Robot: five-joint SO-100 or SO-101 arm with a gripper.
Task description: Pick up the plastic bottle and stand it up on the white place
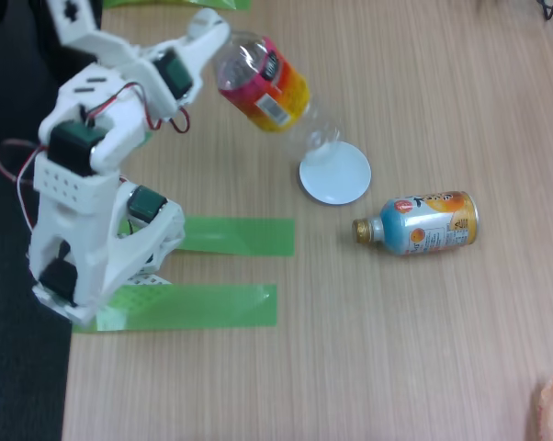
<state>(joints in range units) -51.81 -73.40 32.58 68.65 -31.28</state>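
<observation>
Clearly tilted in the fixed view, the plastic bottle (269,90) hangs at an angle above the tabletop (423,349), its upper end toward ten o'clock and its clear base toward four o'clock. The gripper (214,39) has hold of it at that upper end, its white fingers closed against the neck region, so the cap is hidden behind them. The pink-orange-yellow label band wraps the bottle's middle, with a small white barcode patch facing the camera. The bottle's base sits right at the eleven o'clock edge of the white place (339,176), a flat round plate lying on the wood; whether the base touches the plate cannot be told. At four o'clock from the plate, near but apart, a shorter blue-and-orange bottle (423,223) lies on its side with its gold cap pointing to nine o'clock. The arm's white base (97,248) stands at the left, and two green tape strips (223,237) run out from it toward three o'clock.
</observation>
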